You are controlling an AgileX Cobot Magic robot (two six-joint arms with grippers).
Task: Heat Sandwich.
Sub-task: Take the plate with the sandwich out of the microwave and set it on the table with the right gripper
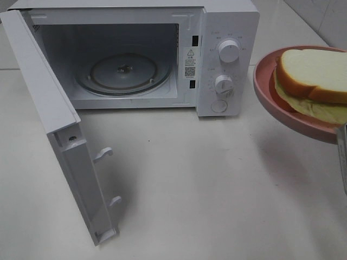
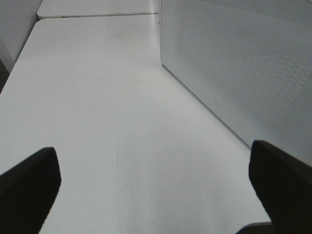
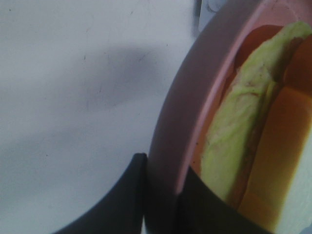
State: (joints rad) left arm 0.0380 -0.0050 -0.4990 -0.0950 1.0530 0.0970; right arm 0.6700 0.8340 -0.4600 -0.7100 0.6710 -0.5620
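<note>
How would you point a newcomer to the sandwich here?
Start at the white microwave with its door swung open, then look right past its two control knobs. There a pink plate hangs above the table, its rim pinched by the right gripper. The sandwich lies on it: white bread, golden-brown crust, pale green layer.

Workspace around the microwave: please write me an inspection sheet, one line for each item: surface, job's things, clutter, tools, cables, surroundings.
Surface: white table, bare in front of the microwave.
Job's things: sandwich lies on a pink plate, raised above the table at the right edge; microwave has its door swung wide open and its glass turntable empty.
Clutter: nothing seen.
Tools: left tool open, holding nothing, beside the door; right tool shut on the pink plate's rim.
Cables: nothing seen.
Surroundings: white tiled wall at the upper right.
</note>
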